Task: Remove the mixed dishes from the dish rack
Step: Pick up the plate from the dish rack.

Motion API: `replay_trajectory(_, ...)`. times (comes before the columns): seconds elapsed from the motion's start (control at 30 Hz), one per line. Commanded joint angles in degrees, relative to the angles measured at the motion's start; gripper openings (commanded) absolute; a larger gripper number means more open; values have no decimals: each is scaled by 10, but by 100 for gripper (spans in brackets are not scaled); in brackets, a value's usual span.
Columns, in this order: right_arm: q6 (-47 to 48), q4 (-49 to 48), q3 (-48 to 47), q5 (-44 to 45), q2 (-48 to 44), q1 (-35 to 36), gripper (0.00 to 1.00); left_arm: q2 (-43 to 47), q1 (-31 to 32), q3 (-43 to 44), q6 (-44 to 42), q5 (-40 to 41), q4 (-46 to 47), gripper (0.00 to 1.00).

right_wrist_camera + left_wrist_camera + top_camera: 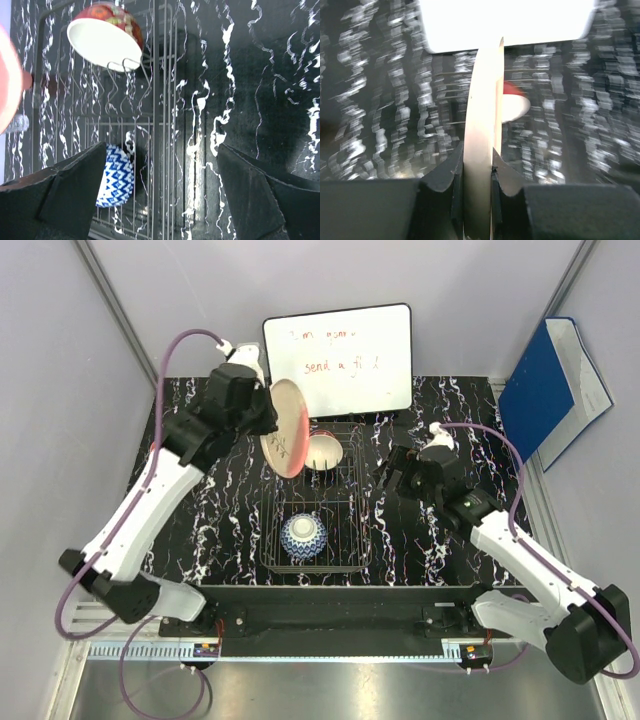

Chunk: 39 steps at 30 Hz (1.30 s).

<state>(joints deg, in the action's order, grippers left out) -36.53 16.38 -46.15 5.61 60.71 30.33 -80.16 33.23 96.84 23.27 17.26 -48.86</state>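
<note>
Left fingers point(266, 418) clamp the plate point(285, 430); right fingers point(395, 472) are empty.
The left fingers are closed on the rim of the pale pink plate, which is held on edge and raised over the far-left corner of the dish rack point(355, 530). The cream bowl point(323, 450) with reddish markings lies tipped in the far part of the rack. The blue-and-white bowl point(303, 536) sits upside down in the near part. The right fingers are spread wide with nothing between them, above the desk point(230, 510) just right of the rack. A whiteboard point(340, 355) stands behind the rack.
</note>
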Motion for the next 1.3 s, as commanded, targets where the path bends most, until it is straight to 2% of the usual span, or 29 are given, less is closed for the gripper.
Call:
replay_trajectory(0.0, -13, -48, -4, 40, -62, 1, 99, 89, -9, -46, -2, -229, 179, 0)
replay_trajectory(0.07, -23, -94, 30, 16, -101, 0, 98, 113, -16, -94, 24, -301, 277, 0)
replay_trajectory(0.1, -25, -129, 40, 2, -136, 0, 98, 132, -28, -138, 40, -372, 309, 0)
replay_trajectory(0.17, -23, -137, 45, -20, -162, 0, 100, 145, -47, -182, 115, -468, 414, 0)
replay_trajectory(0.27, -23, -143, 47, -34, -205, 0, 100, 154, -97, -262, 249, -567, 575, 0)
replay_trajectory(0.33, -29, -159, 58, -48, -242, -1, 100, 150, -121, -310, 335, -593, 687, 0)
replay_trajectory(0.4, -37, -198, 71, -54, -264, -1, 100, 145, -129, -345, 376, -610, 747, 0)
replay_trajectory(0.43, -49, -203, 72, -80, -266, -1, 100, 142, -130, -355, 416, -614, 808, 0)
replay_trajectory(0.53, -69, -220, 74, -114, -250, -1, 100, 123, -130, -379, 489, -628, 912, 0)
replay_trajectory(0.63, -83, -262, 89, -137, -235, -1, 99, 107, -128, -392, 536, -631, 974, 0)
replay_trajectory(0.73, -89, -288, 86, -153, -210, -1, 99, 106, -125, -403, 548, -631, 989, 0)
replay_trajectory(1.0, -99, -367, 53, -181, -119, -1, 97, 102, -83, -413, 513, -631, 961, 0)
replay_trajectory(1.07, -100, -375, 46, -193, -102, -1, 79, 98, -72, -414, 507, -632, 950, 0)
replay_trajectory(1.13, -102, -383, 40, -202, -86, 0, 54, 96, -68, -414, 494, -632, 934, 0)
replay_trajectory(1.17, -102, -382, 40, -203, -85, 0, 31, 96, -67, -412, 491, -633, 930, 0)
replay_trajectory(1.2, -102, -380, 41, -202, -86, -1, 22, 96, -67, -412, 483, -634, 920, 3)
replay_trajectory(1.23, -100, -376, 41, -199, -88, -1, 15, 98, -68, -411, 475, -634, 911, 12)
replay_trajectory(1.27, -97, -359, 41, -194, -97, -2, 0, 102, -68, -404, 466, -632, 899, 21)
